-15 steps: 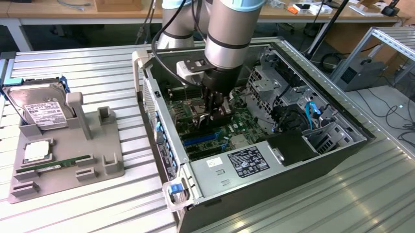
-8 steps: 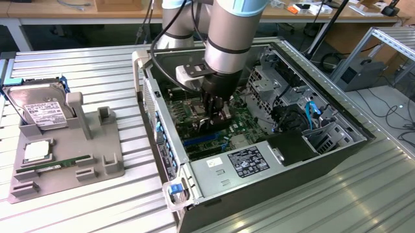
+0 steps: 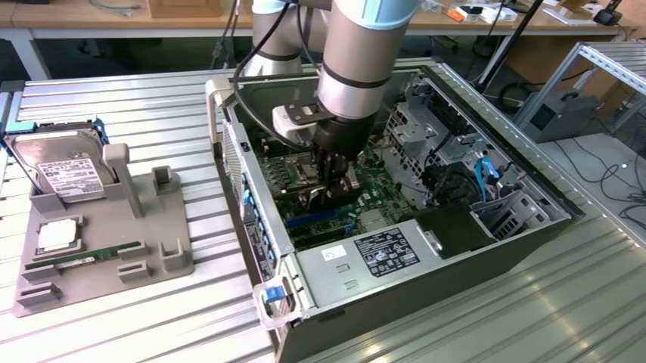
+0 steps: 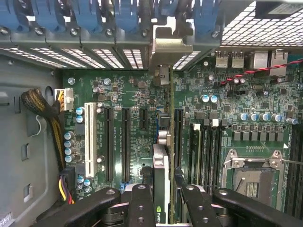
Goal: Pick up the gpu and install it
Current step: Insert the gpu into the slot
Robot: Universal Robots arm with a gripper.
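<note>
The gpu [image 4: 162, 161] shows edge-on in the wrist view: a thin green card standing upright over the motherboard [image 4: 118, 94]. Its silver end bracket [image 4: 165, 49] reaches the case's rear slot openings. My gripper [image 4: 163, 191] is shut on the card, one black finger [image 4: 141, 203] on each side of it. The card stands in line with a black expansion slot [image 4: 178, 137]; I cannot tell whether its edge sits in the slot. In the exterior view my gripper [image 3: 333, 185] reaches down inside the open computer case [image 3: 234, 144], just above the board.
Black slots [image 4: 125, 142] and a white slot [image 4: 90, 137] lie beside the card. The CPU socket [image 4: 253, 177] and a braided cable [image 4: 42, 109] flank them. A drive cage [image 3: 424, 136] is inside the case. At the exterior view's left a grey holder [image 3: 151, 257] carries a hard drive [image 3: 66, 170] and a memory stick [image 3: 86, 257].
</note>
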